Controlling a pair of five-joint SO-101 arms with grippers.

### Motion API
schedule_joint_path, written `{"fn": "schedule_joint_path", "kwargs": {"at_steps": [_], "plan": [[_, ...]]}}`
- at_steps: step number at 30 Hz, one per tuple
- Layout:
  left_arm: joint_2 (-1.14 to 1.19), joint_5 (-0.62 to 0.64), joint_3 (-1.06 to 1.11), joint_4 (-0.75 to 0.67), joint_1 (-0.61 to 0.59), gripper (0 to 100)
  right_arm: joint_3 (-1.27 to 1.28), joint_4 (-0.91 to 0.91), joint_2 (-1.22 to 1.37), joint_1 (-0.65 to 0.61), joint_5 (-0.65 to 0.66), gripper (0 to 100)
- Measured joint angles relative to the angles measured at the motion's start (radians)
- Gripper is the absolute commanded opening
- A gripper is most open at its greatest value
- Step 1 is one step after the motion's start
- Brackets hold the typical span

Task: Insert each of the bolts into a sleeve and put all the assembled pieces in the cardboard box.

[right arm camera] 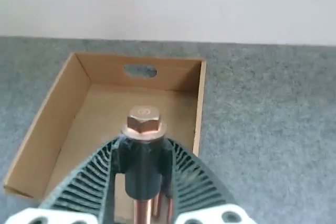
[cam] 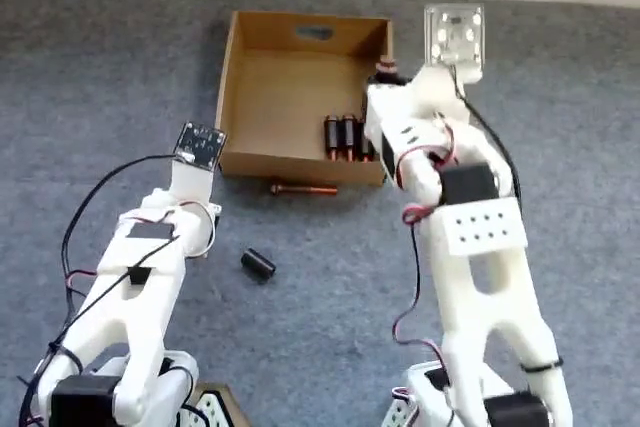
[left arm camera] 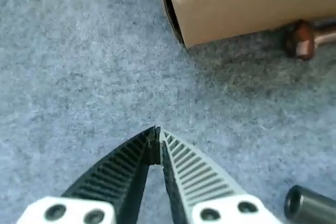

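Items on the high view's dial, left to right. Left hand (left arm camera: 158, 141): comes in from 8 o'clock and hovers low over the bench (cam: 100, 67) just off the box's 7 o'clock corner. Its ribbed fingers are pressed together with nothing between them, which I judge to be a waiting pose near the last loose parts. Sleeve (cam: 258, 265): a short dark tube lying on its side near the dial's centre, at 5 o'clock from the left hand. Its open bore shows in the left wrist view (left arm camera: 310, 205), and it lies apart from everything else. Bolt (cam: 303, 188): copper-coloured with a flanged head (left arm camera: 302, 39), lying flat along the box's outer front wall at 6 o'clock, just beside the cardboard. It is not yet sleeved, so one pairing remains. Cardboard box (cam: 232, 87): open-topped with a hand-hole in the far wall, sitting at 12 o'clock. Assembled pieces (cam: 345, 137): a few dark sleeves with copper ends, side by side in the box's 5 o'clock corner and partly hidden by the right arm. Right hand (right arm camera: 142, 156): reaches in from 5 o'clock over the box's 3 o'clock wall, clamped on the held piece (right arm camera: 143, 121). This is a dark sleeve with the hex head standing above it and the shank showing below, carried upright over the box interior, likely for setting down beside the others
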Motion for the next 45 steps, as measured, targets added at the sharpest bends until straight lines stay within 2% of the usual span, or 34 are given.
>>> {"fn": "schedule_joint_path", "kwargs": {"at_steps": [5, 15, 22, 26, 32, 45], "plan": [[0.000, 0.000, 0.011, -0.034, 0.000, 2, -0.256, 0.117, 0.233, 0.000, -0.003, 0.6], [0.000, 0.000, 0.014, -0.038, 0.000, 2, -0.904, 0.476, 0.787, -0.026, -0.011, 0.6], [0.000, 0.000, 0.014, -0.038, 0.000, 2, -1.281, 0.552, 1.071, -0.109, -0.012, 0.6], [0.000, 0.000, 0.014, -0.038, 0.000, 2, -1.355, 0.552, 1.206, -0.114, -0.021, 0.6], [0.000, 0.000, 0.014, -0.038, 0.000, 2, -1.359, 0.589, 1.290, -0.129, -0.124, 0.6], [0.000, 0.000, 0.017, -0.038, 0.000, 2, -1.359, 0.549, 1.361, -0.176, -0.140, 0.6]]}}
